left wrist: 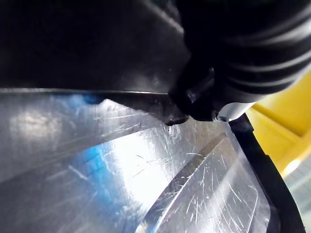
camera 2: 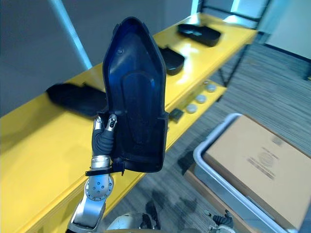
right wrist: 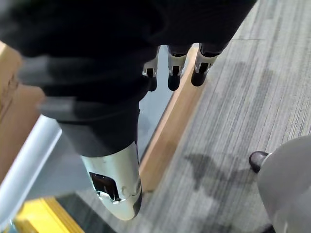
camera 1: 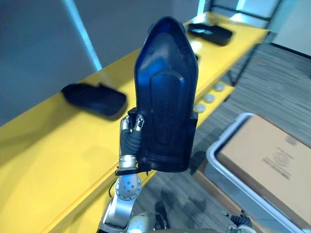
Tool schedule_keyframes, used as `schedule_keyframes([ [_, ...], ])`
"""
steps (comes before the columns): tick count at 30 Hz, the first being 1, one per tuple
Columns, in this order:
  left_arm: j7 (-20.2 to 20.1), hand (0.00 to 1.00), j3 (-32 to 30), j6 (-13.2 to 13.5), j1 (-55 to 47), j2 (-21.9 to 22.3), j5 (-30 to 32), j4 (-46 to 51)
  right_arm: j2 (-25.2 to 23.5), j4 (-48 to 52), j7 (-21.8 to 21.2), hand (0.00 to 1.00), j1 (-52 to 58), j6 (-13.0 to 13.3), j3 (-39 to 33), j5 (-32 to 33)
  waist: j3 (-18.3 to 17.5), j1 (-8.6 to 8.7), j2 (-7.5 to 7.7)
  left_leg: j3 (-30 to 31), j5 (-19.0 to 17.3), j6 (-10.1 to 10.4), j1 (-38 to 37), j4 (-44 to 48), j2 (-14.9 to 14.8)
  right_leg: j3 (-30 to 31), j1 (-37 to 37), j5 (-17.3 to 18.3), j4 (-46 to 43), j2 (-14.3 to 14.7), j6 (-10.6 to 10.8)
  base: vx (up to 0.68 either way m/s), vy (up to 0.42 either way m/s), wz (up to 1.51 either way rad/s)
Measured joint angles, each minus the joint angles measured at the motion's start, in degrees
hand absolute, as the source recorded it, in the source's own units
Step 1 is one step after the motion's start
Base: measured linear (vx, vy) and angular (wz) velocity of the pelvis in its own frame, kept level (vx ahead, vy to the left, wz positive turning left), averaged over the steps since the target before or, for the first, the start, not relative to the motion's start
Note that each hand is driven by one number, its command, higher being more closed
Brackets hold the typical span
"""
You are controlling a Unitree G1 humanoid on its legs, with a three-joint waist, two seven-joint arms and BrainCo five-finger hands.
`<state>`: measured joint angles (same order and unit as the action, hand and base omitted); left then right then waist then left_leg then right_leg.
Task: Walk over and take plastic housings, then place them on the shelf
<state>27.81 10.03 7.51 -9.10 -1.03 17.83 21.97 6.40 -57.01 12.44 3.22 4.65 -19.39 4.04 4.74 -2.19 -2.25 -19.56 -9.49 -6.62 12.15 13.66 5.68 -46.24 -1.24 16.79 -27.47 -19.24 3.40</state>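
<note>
one housing (camera 1: 165, 107) up in the left hand (camera 1: 131, 136), due for the shelf (camera 1: 48, 160)
gripped by its lower edge, upright before the yellow shelf; placing next, likely calling for tipping flat and lowering onto bare yellow beside three other housings (camera 1: 92, 99) lying there. right hand (right wrist: 176, 70) slack, holding nothing. off right, grey bin (camera 1: 228, 145) with cardboard box (camera 1: 272, 160) inside.

Silver-grey arm (camera 1: 118, 209), dark ribbed wrist cover (camera 1: 131, 141), silver dark-tipped fingers (camera 1: 138, 122).

long yellow shelf (camera 1: 58, 160) against a grey wall (camera 1: 29, 48) with a pale blue light strip (camera 1: 80, 34); grey striped carpet (camera 1: 282, 82), a grey bin (camera 1: 212, 151) holding a cardboard box (camera 1: 272, 155)
</note>
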Motion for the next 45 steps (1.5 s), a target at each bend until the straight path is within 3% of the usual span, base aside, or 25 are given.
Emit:
schedule_keyframes([
  [1, 0.65, 1.00, -0.44, -0.04, -0.37, 0.52, -0.34, 0.04, 0.20, -0.07, -0.03, 0.00, -0.12, -0.03, -0.24, 0.00, -0.14, 0.23, -0.63, 0.76, -2.40, 6.49, -1.58, -2.28, 0.64, 7.90, 2.77, 0.83, 0.79, 2.68, -1.35, 0.06, 0.073, 0.96],
  [2, 1.53, 1.00, -1.65, 0.34, -0.68, 0.00, -0.33, 1.24, -1.82, 0.28, 0.07, 0.00, -0.85, 0.06, -0.35, 0.58, 0.55, 0.81, 1.97, -0.47, -7.49, -2.60, 1.98, 11.61, -3.35, 16.89, 7.61, 1.56, -1.75, 2.67, -0.63, 0.07, 0.038, 0.67],
  [3, 2.31, 1.00, -1.61, 0.50, -0.80, 0.26, -0.46, 1.83, -1.62, 1.00, 0.06, 0.00, -0.72, 0.17, -0.20, 0.85, 0.27, 0.17, 0.35, 2.58, -7.00, -0.52, 0.88, 11.83, -7.67, 19.06, 8.92, 2.18, -3.34, 4.44, 0.39, 0.05, 0.001, 0.49],
  [4, 2.58, 1.00, -1.53, 0.53, -0.23, 0.24, -0.64, 1.37, -1.98, 0.69, -0.04, 0.00, -1.01, 0.15, -0.20, 1.12, 1.15, 0.65, 1.23, 3.90, -7.25, -0.43, 1.05, 14.01, -5.61, 22.45, 9.41, 2.88, -4.04, 3.51, 1.26, 0.03, 0.053, 0.39],
  [7, 2.44, 1.00, 1.21, 0.41, -0.98, 0.68, -0.87, 1.28, -3.43, 2.25, 0.18, 0.00, 1.89, -0.20, -0.15, 2.30, 1.72, 1.63, 0.97, 9.18, -6.72, -0.45, -2.97, 11.74, -3.38, 38.63, 14.39, 3.23, -4.66, 9.74, 2.61, 0.09, 0.046, 1.05],
  [9, 2.39, 1.00, 1.72, 0.61, -0.95, 0.92, -1.19, 1.71, -4.42, 2.81, 0.41, 0.00, 4.16, -0.46, 0.21, 2.46, 1.28, 1.75, 2.17, 12.03, -6.70, -0.42, -3.43, 12.25, -1.29, 43.18, 16.00, 2.96, -4.49, 10.39, 2.65, 0.13, -0.026, 1.23],
  [12, 2.26, 1.00, 0.94, 0.66, -3.30, 1.01, -1.84, 4.81, -5.46, 6.68, 0.99, 0.00, 6.03, -1.11, 0.34, 3.23, 1.08, 1.07, 3.84, 14.24, -7.07, 0.14, -4.29, 12.19, 0.78, 42.29, 15.23, -2.26, -4.06, 9.15, 1.07, 0.12, -0.110, 0.88],
  [16, 1.23, 1.00, 0.61, 1.83, -7.43, 1.77, -2.73, 7.31, -5.09, 10.84, 0.92, 0.00, 4.07, -0.65, 2.05, 3.20, 0.05, 0.06, 3.56, 14.80, -6.56, 2.18, -4.11, 10.87, -1.67, 41.20, 14.63, -4.34, -0.05, 11.73, 0.42, 0.10, -0.146, -0.02],
  [18, 0.10, 1.00, 1.64, 1.84, -7.61, 2.09, -3.92, 6.53, -5.46, 10.63, 0.95, 0.00, 3.96, -0.52, 2.40, 3.20, -1.22, -0.17, 3.84, 14.75, -5.21, 4.41, -4.62, 7.80, -3.05, 40.77, 13.93, -6.15, 3.66, 13.27, -0.72, 0.06, -0.133, -0.11],
  [24, -0.41, 1.00, 3.41, 1.83, -7.08, 2.09, -4.73, 3.01, -6.05, 7.82, 1.19, 0.00, 5.90, -0.58, 2.31, 3.33, -2.10, 0.60, 3.34, 15.09, -3.20, 7.49, -6.96, 3.35, -4.95, 39.03, 10.90, -7.95, 8.57, 15.17, -2.72, 0.04, -0.132, 0.05],
  [25, -0.41, 1.00, 3.42, 1.82, -7.09, 2.06, -4.73, 2.36, -6.12, 7.06, 1.20, 0.00, 6.10, -0.56, 2.32, 3.34, -2.16, 1.37, 3.29, 15.42, -2.66, 8.23, -7.07, 2.59, -5.11, 38.44, 10.53, -8.30, 9.42, 15.29, -2.86, -0.01, -0.088, 0.14],
  [31, -0.41, 1.00, 3.88, 1.59, -6.42, 1.78, -4.39, -1.88, -6.17, 3.10, 1.30, 0.00, 6.19, -0.51, 2.28, 3.50, -2.62, 1.44, 2.99, 17.31, 1.34, 7.56, -7.79, -2.80, -5.07, 36.61, 9.16, -11.01, 13.18, 15.83, -3.49, -0.05, -0.053, 0.15],
  [34, -0.33, 1.00, 4.85, 1.53, -4.41, 0.83, -4.01, -1.72, -6.03, 3.03, 2.07, 0.00, 6.19, -0.51, 2.39, 3.85, -2.06, 1.52, 3.41, 17.65, 0.85, 7.64, -5.94, -1.89, -5.34, 33.09, 9.31, -10.98, 12.42, 14.50, -3.47, -0.13, -0.012, 0.69],
  [37, -0.24, 1.00, 5.55, 1.54, -2.24, 0.72, -3.60, -1.25, -5.91, 3.57, 2.46, 0.00, 5.45, -0.45, 2.41, 4.27, -1.44, 1.42, 4.17, 9.18, -0.30, 7.29, -1.66, 2.47, -8.68, 29.96, 11.88, -10.66, 10.63, 12.25, -3.39, -0.17, 0.038, 0.65],
  [39, -0.22, 1.00, 5.79, 1.53, -1.15, 0.31, -3.65, -1.09, -5.76, 3.43, 2.54, 0.00, 4.13, -0.36, 2.40, 4.36, -1.00, 1.61, 4.78, 5.49, -2.46, 4.43, 3.07, 14.98, -13.49, 28.56, 14.22, -10.24, 8.42, 9.40, -3.51, -0.17, 0.156, 0.53],
  [41, -0.12, 1.00, 5.82, 1.54, -1.04, 0.60, -3.67, -1.09, -5.02, 2.51, 2.58, 0.00, 3.73, -0.25, 2.41, 4.36, -0.97, 1.71, 4.79, 6.74, -3.94, 6.89, 3.11, 20.11, -17.92, 28.30, 14.56, -9.81, 7.02, 7.46, -1.21, -0.15, 0.283, 0.35],
  [43, 0.07, 1.00, 6.21, 1.74, -0.77, 1.09, -3.77, -1.09, -4.45, 1.52, 2.85, 0.00, 3.75, -0.30, 2.42, 4.35, -1.41, 2.70, 3.99, 10.75, -4.25, 9.73, 1.92, 18.86, -20.96, 27.94, 14.90, -10.11, 6.16, 6.00, 1.33, -0.09, 0.362, 0.39],
  [44, 0.21, 1.00, 6.34, 1.81, -0.58, 1.51, -3.81, -1.11, -4.02, 1.60, 3.18, 0.00, 3.75, -0.26, 2.43, 4.31, -1.94, 3.08, 3.13, 13.85, -3.17, 12.97, 0.69, 14.62, -21.84, 28.00, 15.91, -11.05, 5.94, 5.26, 3.09, -0.06, 0.383, 0.16],
  [45, 0.27, 1.00, 6.42, 1.82, -0.36, 1.63, -3.96, -1.19, -3.77, 1.55, 3.20, 0.00, 3.75, -0.29, 2.44, 4.31, -2.19, 3.07, 2.70, 14.91, -4.96, 16.80, 0.12, 12.56, -21.42, 28.51, 16.71, -11.71, 5.96, 4.82, 4.07, -0.07, 0.512, 0.00],
])
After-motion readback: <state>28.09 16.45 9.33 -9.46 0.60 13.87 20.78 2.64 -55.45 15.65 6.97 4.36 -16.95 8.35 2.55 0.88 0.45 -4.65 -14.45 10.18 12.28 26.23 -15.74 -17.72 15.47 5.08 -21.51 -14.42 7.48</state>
